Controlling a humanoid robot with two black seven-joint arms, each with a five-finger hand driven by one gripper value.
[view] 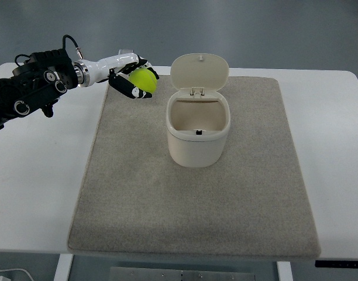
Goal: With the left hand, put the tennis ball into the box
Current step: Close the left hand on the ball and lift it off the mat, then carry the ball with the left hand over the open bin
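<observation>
Yellow-green tennis ball [143, 79] left of cream box [198, 138] (lid up).

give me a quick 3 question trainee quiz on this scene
1. True or false: the left hand is holding the ball.
2. The box lid is: A) shut B) open, hinged back C) lying on the mat.
3. Fill in: the ball is ___ the box (inside / outside).

Key: 1 true; 2 B; 3 outside, to the box's left in the picture, above the mat's far left corner.
</observation>
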